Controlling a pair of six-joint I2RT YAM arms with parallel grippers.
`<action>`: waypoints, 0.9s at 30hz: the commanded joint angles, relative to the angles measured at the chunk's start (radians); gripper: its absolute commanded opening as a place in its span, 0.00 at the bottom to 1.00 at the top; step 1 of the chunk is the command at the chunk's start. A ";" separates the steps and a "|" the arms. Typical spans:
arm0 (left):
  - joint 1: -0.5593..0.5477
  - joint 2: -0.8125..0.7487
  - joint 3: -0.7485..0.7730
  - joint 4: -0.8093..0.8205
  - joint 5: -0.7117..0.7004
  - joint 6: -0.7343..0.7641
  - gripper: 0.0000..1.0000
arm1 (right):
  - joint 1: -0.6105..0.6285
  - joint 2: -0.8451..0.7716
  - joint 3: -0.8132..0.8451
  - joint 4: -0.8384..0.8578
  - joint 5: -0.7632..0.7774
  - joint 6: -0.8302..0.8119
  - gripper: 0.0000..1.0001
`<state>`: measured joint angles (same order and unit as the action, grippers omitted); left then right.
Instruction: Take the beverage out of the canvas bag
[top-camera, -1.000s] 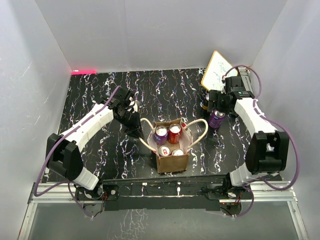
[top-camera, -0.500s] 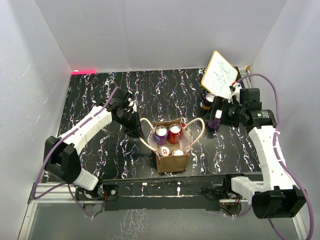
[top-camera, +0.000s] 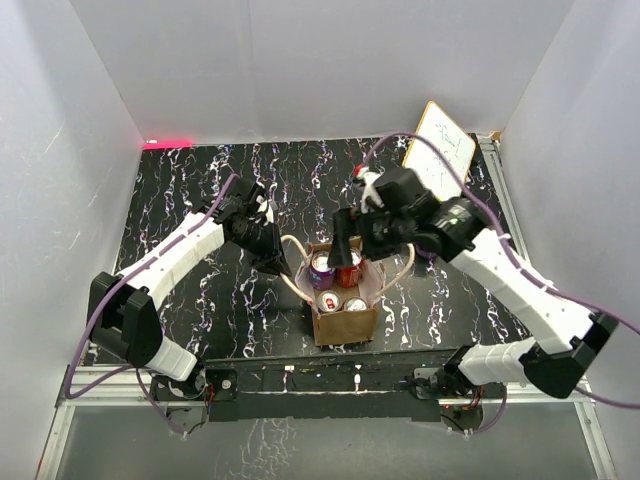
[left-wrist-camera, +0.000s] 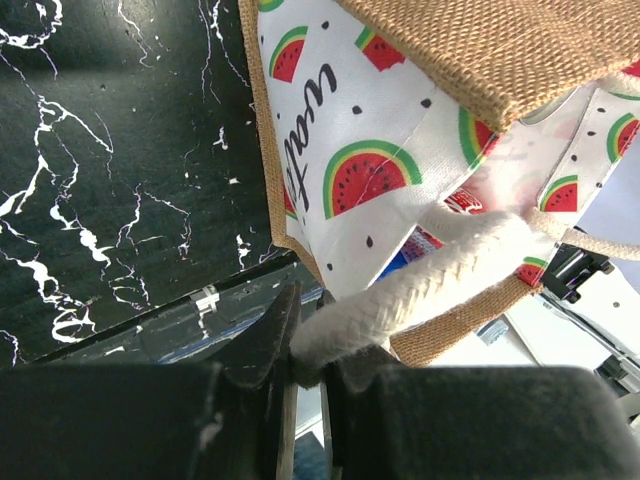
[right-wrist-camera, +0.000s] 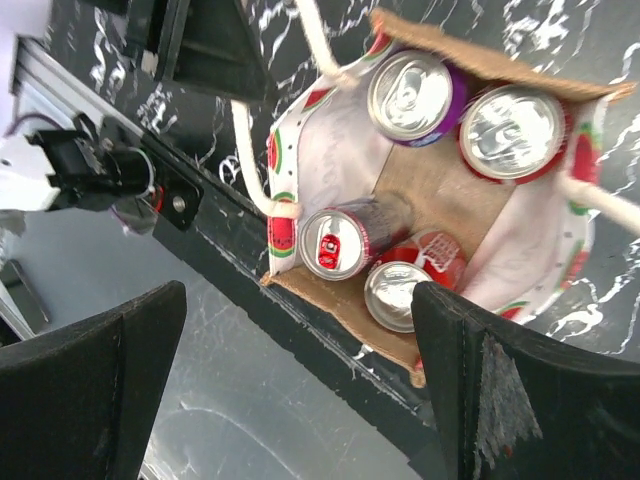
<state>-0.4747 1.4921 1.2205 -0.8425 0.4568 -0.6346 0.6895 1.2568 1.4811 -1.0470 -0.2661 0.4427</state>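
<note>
Hovering right over the canvas bag (top-camera: 346, 322) is the right gripper (top-camera: 347, 238), jaws spread as wide as they go, nothing between them. Its wrist view looks straight down into the bag: 4 cans standing upright inside. A purple can (right-wrist-camera: 415, 95) and a red can (right-wrist-camera: 512, 130) sit side by side against the bag's far wall. Against the near wall are 2 more, a red-rimmed can (right-wrist-camera: 335, 243) and a silver-topped can (right-wrist-camera: 398, 293), touching each other. On the bag's left side, the left gripper (top-camera: 270, 255) is pinched tight on the cream rope handle (left-wrist-camera: 440, 275). That rope runs from the bag's watermelon-print lining (left-wrist-camera: 380, 150) straight into the closed jaws. The second handle (right-wrist-camera: 605, 208) trails off the bag's opposite side, with no gripper on it. Behind the bag and off to its right, a whiteboard (top-camera: 440, 150) stands tilted near the back wall.
</note>
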 joint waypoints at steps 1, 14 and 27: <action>0.002 -0.053 -0.024 0.033 0.015 -0.034 0.00 | 0.154 0.074 -0.002 0.019 0.176 0.109 0.99; 0.002 -0.082 -0.062 0.031 0.000 -0.051 0.00 | 0.257 0.279 -0.013 -0.031 0.353 0.073 0.97; 0.003 -0.073 -0.056 0.029 -0.012 -0.050 0.00 | 0.284 0.359 -0.020 0.002 0.325 0.020 0.92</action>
<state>-0.4744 1.4475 1.1614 -0.8082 0.4515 -0.6811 0.9535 1.5963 1.4544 -1.0737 0.0536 0.4877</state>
